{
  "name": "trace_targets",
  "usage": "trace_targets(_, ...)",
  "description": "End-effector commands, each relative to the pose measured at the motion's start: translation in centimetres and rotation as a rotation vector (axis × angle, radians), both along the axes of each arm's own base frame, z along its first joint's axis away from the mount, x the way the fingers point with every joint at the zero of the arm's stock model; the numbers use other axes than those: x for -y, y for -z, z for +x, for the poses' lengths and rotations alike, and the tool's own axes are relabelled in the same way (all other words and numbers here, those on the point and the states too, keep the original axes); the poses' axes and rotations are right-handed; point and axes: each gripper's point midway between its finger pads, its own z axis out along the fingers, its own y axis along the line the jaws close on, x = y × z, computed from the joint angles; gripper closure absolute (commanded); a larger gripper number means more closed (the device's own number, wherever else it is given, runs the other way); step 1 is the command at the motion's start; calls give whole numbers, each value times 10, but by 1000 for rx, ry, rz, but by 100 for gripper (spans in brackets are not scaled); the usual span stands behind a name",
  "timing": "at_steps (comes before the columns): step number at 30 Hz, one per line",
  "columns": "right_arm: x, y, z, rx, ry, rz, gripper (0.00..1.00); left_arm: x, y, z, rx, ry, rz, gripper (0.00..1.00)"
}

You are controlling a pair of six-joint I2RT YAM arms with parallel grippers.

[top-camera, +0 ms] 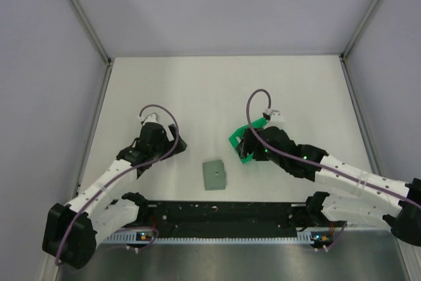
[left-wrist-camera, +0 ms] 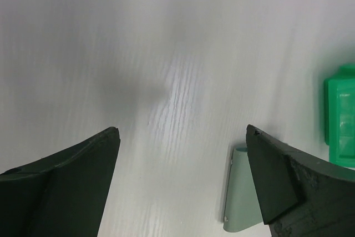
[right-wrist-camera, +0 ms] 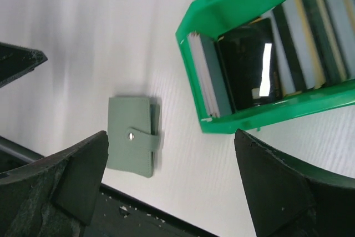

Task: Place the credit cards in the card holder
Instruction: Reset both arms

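The grey-green card holder (top-camera: 214, 174) lies closed and snapped shut on the white table, between the arms near the front edge. It also shows in the right wrist view (right-wrist-camera: 132, 135) and partly in the left wrist view (left-wrist-camera: 239, 195). The credit cards (right-wrist-camera: 260, 70), black, grey and whitish, stand on edge inside a bright green bin (top-camera: 239, 141). My right gripper (right-wrist-camera: 169, 142) is open and empty, hovering just beside the bin and above the table. My left gripper (left-wrist-camera: 182, 137) is open and empty, left of the card holder.
The green bin (right-wrist-camera: 266, 112) sits right of centre under the right arm; its corner shows in the left wrist view (left-wrist-camera: 339, 117). A black rail (top-camera: 217, 212) runs along the near edge. Grey walls enclose the table on three sides.
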Motion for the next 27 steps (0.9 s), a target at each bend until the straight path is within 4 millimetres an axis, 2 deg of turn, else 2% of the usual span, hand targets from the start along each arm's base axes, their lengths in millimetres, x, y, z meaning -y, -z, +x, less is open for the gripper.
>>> trace_targets(1, 47, -37, 29, 84, 149, -28, 4, -17, -30, 23, 59, -2, 0, 2)
trace_targets(3, 80, -47, 44, 105, 255, -15, 2, -29, -36, 30, 56, -28, -6, 2)
trace_targets(8, 153, -69, 56, 193, 465, -37, 1, -59, -45, 43, 56, -131, -7, 2)
trace_targets(10, 178, -72, 57, 214, 530, -61, 1, -64, -49, 45, 63, -163, -7, 2)
trace_targets(13, 208, -60, 57, 216, 628, -145, 1, -73, -52, 47, 81, -214, 21, 2)
trace_targets(18, 240, -25, 59, 201, 762, -313, 1, -93, -62, 48, 102, -292, 94, 2)
trace_targets(21, 246, -8, 70, 222, 783, -364, 1, -88, -68, 51, 122, -286, 67, 3)
trace_targets(25, 260, 13, 75, 199, 843, -432, 1, -81, -71, 53, 137, -255, 39, 3)
trace_targets(27, 267, 21, 78, 183, 861, -427, 1, -83, -71, 51, 141, -266, 50, 2)
